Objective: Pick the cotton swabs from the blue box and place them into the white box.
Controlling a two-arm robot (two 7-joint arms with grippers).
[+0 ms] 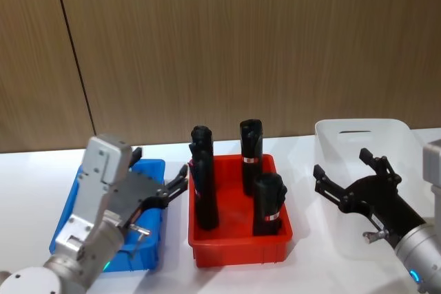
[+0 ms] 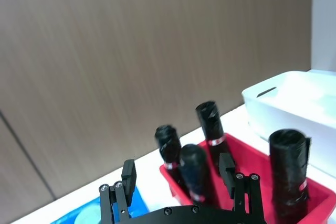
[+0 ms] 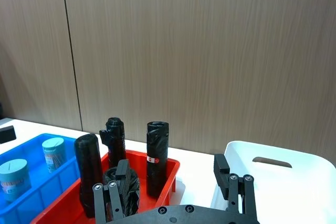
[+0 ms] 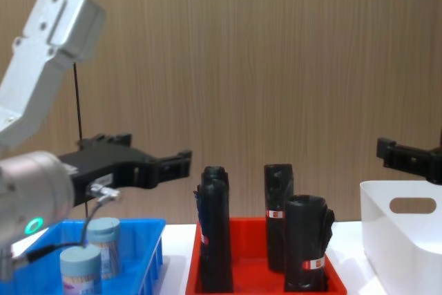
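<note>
We held our left gripper spread and empty above the blue box, poised, we judged, to drop onto the cotton swabs standing inside. Our right gripper, fingers apart too, hovered over the white box, beyond the red tray.

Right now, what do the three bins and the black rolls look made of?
Blue box: plastic, probably moulded; even colour, slight gloss.
Red tray: same look, glossy rim highlights.
White box: plastic, slightly translucent walls, moulded handle slot.
Black rolls: seemingly thin plastic film, wrinkled and bunched at the tops; red-white bands, material unclear.
</note>
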